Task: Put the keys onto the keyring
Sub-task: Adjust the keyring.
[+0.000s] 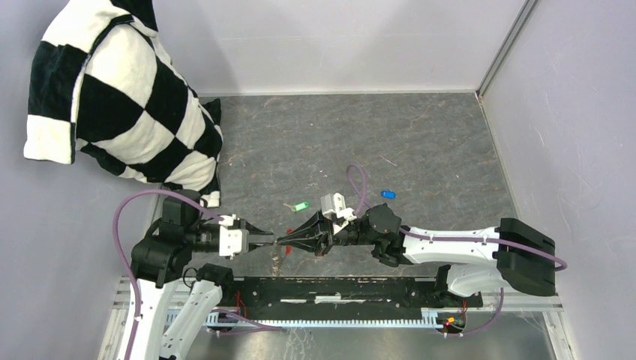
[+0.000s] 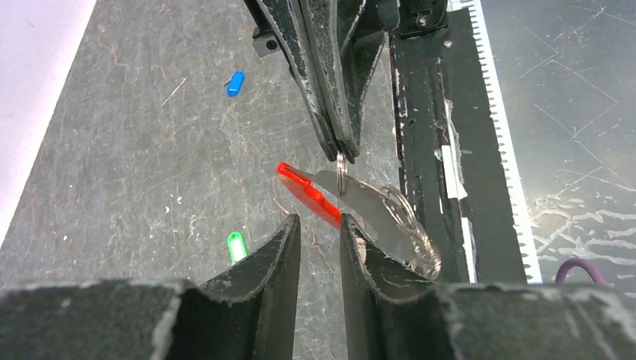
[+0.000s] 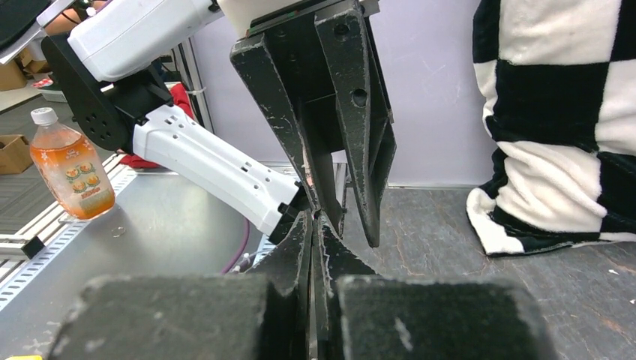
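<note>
Left gripper (image 2: 319,225), slightly open and empty, points straight at the keyring (image 2: 342,176) pinched by the right gripper (image 2: 341,150), tips shut; green key (image 2: 236,246) lies on the table just beyond them.

The red-tagged metal keyring (image 2: 360,206) hung from the right tool (image 2: 341,154), just ahead of the left tool (image 2: 319,221). On the grey stone counter (image 1: 420,142) beyond both tools lay the green-headed key (image 1: 301,206), with the blue-headed key (image 1: 388,194) farther right.

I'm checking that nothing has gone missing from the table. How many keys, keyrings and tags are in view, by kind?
keys: 2, the green key and the blue key
keyring: 1
red tag: 1
total: 4
</note>
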Robot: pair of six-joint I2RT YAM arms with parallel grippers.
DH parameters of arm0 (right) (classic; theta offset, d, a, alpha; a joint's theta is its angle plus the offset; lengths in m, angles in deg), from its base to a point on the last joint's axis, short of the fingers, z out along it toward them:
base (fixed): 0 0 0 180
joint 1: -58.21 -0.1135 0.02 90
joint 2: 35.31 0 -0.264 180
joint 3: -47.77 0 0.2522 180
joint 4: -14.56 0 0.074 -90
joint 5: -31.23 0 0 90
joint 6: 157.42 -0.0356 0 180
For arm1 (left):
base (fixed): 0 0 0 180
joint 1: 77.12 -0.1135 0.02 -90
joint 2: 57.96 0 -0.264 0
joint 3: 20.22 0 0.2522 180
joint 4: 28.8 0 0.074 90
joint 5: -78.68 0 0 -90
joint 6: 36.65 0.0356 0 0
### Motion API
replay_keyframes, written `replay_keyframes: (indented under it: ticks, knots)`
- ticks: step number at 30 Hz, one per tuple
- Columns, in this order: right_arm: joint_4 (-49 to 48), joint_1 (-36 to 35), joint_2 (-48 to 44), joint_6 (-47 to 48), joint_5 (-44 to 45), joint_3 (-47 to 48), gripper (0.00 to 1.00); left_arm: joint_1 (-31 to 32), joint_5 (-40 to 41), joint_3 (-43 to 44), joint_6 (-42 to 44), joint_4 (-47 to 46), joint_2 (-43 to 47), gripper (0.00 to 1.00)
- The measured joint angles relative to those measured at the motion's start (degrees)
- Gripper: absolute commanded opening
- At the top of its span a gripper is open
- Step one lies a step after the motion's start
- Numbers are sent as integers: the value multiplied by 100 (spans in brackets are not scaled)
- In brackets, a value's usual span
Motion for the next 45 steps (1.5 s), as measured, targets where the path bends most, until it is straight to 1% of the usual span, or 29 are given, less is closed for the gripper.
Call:
replay_keyframes:
  ticks: [5,8,10,14,16,17,20,23,35,39,45]
  knots:
    - [7,0,79,0,-39,22,0,0,-48,0,-138,-109,-2,34]
    - [39,0,129,0,-79,70,0,0,-105,0,-149,-168,-9,33]
    - [44,0,153,0,-98,103,0,0,-146,0,-162,-177,-11,30]
    - [44,0,155,0,-105,125,1,0,-173,0,-251,-177,-11,17]
    - [44,0,162,0,-105,138,1,0,-173,0,-262,-175,-11,16]
    - [44,0,168,0,-105,149,1,0,-170,0,-264,-175,-11,17]
    - [48,0,179,0,-116,177,1,0,-173,0,-264,-175,-11,24]
    - [48,4,181,0,-120,186,1,0,-179,0,-264,-179,-11,27]
    - [44,4,181,4,-109,186,0,0,-197,0,-356,-175,7,28]
    - [44,4,181,13,-87,186,0,0,-195,-17,-407,-175,140,28]
    - [114,4,181,66,-20,186,0,0,-195,-96,-446,-175,221,31]
